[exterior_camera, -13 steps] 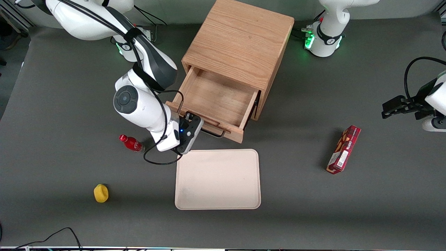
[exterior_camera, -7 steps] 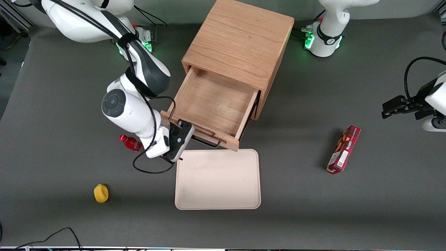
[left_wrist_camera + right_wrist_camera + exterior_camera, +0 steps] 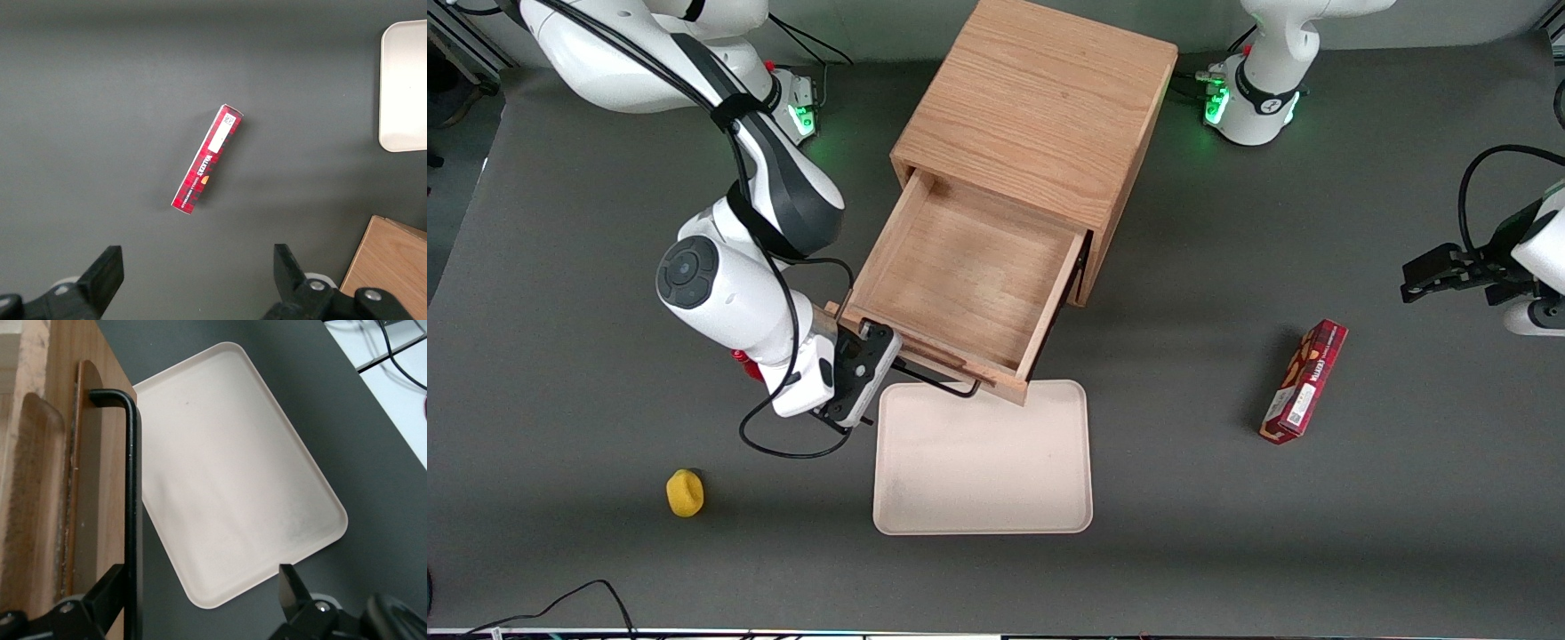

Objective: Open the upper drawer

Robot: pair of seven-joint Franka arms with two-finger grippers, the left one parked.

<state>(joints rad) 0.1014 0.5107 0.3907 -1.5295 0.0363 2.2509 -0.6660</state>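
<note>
one gripper (image 3: 869, 371) hangs released beside the black handle (image 3: 131, 500), since the upper drawer (image 3: 960, 289) looks fully drawn.

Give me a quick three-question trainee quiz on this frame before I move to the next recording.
1. True or false: the upper drawer is pulled out and has nothing in it.
2. What lies closest to the drawer's front? A) red box B) beige tray C) yellow object
3. How do the fingers of the gripper stand, and where is it?

Key: 1 true. 2 B. 3 open, at the end of the black bar handle toward the working arm, with the bar between the fingers.
</note>
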